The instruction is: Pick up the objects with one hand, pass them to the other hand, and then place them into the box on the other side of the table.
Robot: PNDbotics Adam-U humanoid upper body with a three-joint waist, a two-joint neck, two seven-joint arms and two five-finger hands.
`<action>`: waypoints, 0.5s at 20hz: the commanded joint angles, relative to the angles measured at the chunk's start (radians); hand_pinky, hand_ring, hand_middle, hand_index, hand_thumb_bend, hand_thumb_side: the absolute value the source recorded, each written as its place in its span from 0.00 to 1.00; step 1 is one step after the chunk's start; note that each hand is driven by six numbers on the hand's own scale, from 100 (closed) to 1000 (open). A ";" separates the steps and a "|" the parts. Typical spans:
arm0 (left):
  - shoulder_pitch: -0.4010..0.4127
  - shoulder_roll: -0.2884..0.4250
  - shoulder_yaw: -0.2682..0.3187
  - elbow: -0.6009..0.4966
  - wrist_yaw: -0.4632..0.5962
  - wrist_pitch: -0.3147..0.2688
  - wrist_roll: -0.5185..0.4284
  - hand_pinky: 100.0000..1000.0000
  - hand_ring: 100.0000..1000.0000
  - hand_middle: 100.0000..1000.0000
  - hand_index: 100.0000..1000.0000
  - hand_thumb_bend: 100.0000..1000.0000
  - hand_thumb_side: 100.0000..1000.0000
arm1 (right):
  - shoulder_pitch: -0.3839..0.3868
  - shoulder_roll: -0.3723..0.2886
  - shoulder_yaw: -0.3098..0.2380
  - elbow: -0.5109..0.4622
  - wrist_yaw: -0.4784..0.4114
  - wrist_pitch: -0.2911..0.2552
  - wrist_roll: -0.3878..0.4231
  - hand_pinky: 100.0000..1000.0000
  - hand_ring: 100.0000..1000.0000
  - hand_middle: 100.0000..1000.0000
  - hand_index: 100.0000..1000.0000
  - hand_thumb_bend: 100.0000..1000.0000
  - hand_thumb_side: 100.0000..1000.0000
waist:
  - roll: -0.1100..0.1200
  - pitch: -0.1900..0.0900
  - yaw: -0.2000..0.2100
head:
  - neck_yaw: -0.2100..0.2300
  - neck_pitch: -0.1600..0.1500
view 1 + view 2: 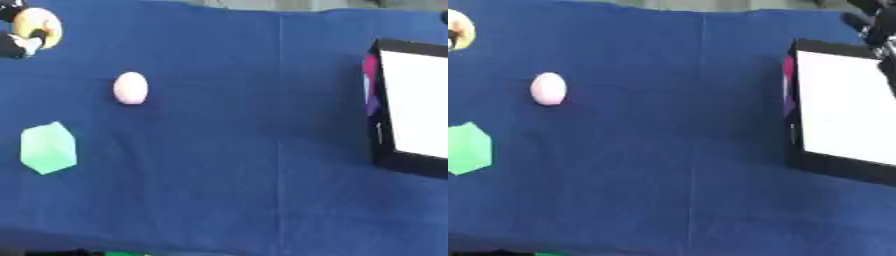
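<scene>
At the top left corner my left hand (16, 44) shows only in part, its dark fingers curled on a yellow rounded object (39, 25). A pink round object (130, 88) lies on the blue cloth, left of the middle. A pale green block (48, 148) lies nearer, at the left edge. Over at the right stands the black box (378, 125) with a white inside. Part of my right hand (875, 25) shows as dark shapes above the box's far corner, mainly in the right eye view.
A blue cloth (245, 165) covers the table, with a fold line down its middle. The box's left wall carries pink and purple marks (370, 75). A small green bit (122, 254) shows at the bottom edge.
</scene>
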 commanded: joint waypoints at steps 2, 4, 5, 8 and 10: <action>0.031 -0.103 -0.013 -0.148 0.004 0.006 0.109 0.82 0.66 0.52 0.51 0.00 0.25 | -0.116 -0.112 0.077 -0.007 0.059 -0.002 0.095 1.00 1.00 1.00 1.00 0.00 0.12 | -0.001 -0.034 -0.003 | -0.014 -0.002; 0.057 -0.156 -0.021 -0.189 0.005 0.003 0.159 0.82 0.66 0.52 0.51 0.00 0.29 | -0.179 -0.130 0.124 0.033 0.111 -0.007 0.161 1.00 1.00 1.00 1.00 0.00 0.08 | -0.003 -0.037 -0.003 | -0.017 -0.001; 0.068 -0.178 -0.024 -0.204 0.005 0.004 0.185 0.82 0.66 0.51 0.52 0.00 0.31 | -0.206 -0.134 0.147 0.053 0.137 -0.014 0.190 1.00 1.00 1.00 1.00 0.00 0.08 | -0.003 -0.038 -0.003 | -0.019 0.000; 0.100 -0.231 -0.042 -0.234 -0.005 -0.010 0.247 0.83 0.66 0.52 0.52 0.00 0.33 | -0.277 -0.137 0.216 0.109 0.208 -0.051 0.261 1.00 1.00 1.00 1.00 0.00 0.03 | -0.006 -0.040 -0.005 | -0.022 0.003; 0.116 -0.261 -0.051 -0.243 -0.013 -0.019 0.270 0.83 0.66 0.52 0.52 0.00 0.35 | -0.315 -0.126 0.256 0.145 0.249 -0.075 0.292 1.00 1.00 1.00 1.00 0.00 0.02 | -0.008 -0.042 -0.005 | -0.025 0.006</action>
